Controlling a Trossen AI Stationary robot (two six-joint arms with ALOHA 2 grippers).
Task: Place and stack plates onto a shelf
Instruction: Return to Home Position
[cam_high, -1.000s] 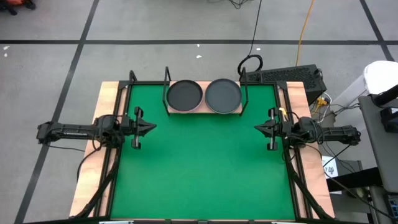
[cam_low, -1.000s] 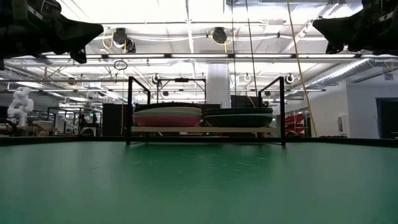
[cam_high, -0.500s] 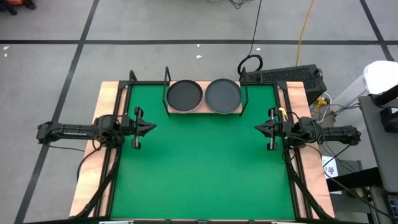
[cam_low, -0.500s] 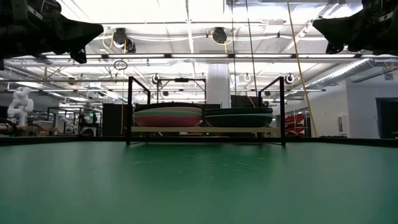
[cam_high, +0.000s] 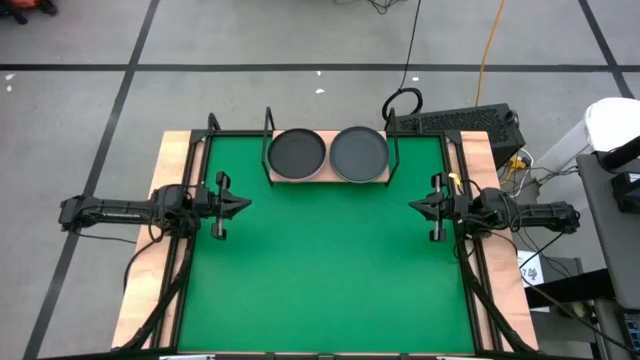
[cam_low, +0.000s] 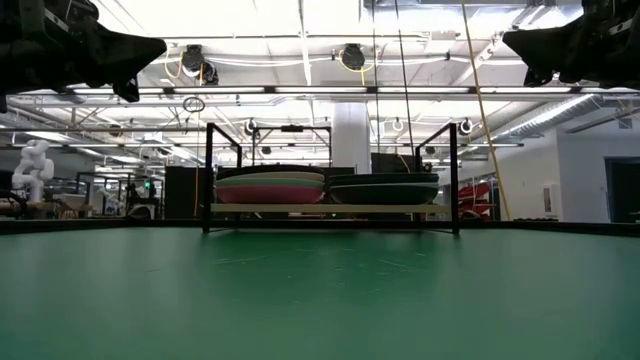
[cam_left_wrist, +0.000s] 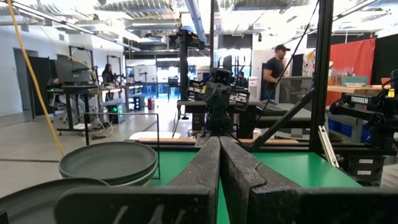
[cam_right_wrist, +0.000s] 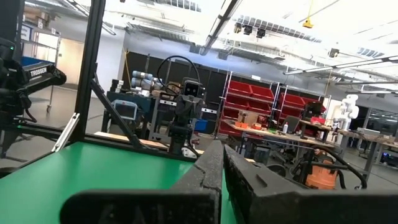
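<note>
Two stacks of plates stand side by side on the shelf (cam_high: 328, 178), a light-wood board with black rod uprights at the mat's far edge. The left stack (cam_high: 297, 152) has a dark grey plate on top, with pale green and magenta ones (cam_low: 270, 189) below it. The right stack (cam_high: 359, 152) is dark grey (cam_low: 384, 190). My left gripper (cam_high: 244, 204) hangs shut above the mat's left side. My right gripper (cam_high: 414, 206) hangs shut above its right side. Both are empty and far from the shelf. The left wrist view shows both stacks (cam_left_wrist: 107, 163).
The green mat (cam_high: 325, 270) covers the table between the arms, framed by black rails (cam_high: 190, 150). A keyboard-like device and cables (cam_high: 455, 122) lie beyond the far right corner. A person (cam_left_wrist: 274, 65) stands in the room behind.
</note>
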